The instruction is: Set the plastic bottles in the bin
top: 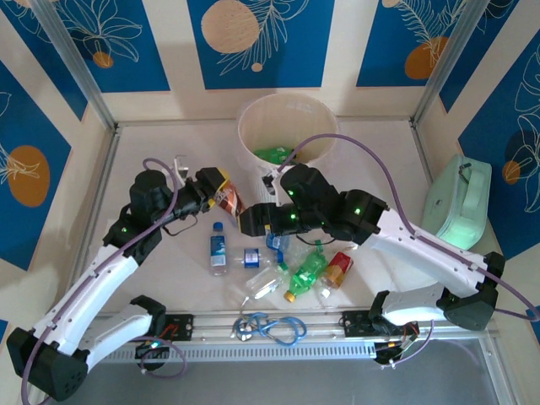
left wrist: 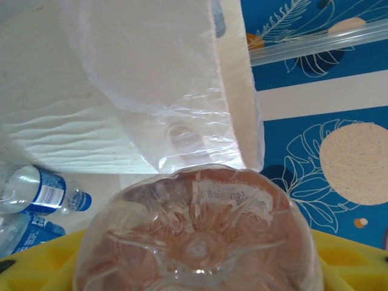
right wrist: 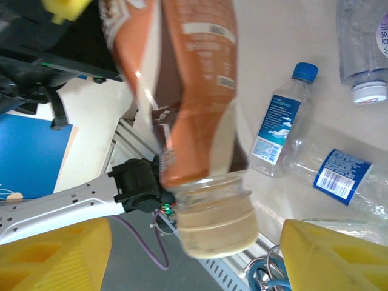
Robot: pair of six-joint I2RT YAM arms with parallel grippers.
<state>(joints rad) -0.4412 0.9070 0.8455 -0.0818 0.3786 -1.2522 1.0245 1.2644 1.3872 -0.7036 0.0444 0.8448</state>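
Glossy crinkled plastic brown bottle (right wrist: 200, 79), matt ribbed cream plastic bin (top: 245, 135), smooth mint-green case (top: 460, 202)

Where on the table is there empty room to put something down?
Bare table lies in the far left corner, between the bin and the left wall, and in the far right corner, between the bin and the mint-green case. The middle is crowded with bottles.
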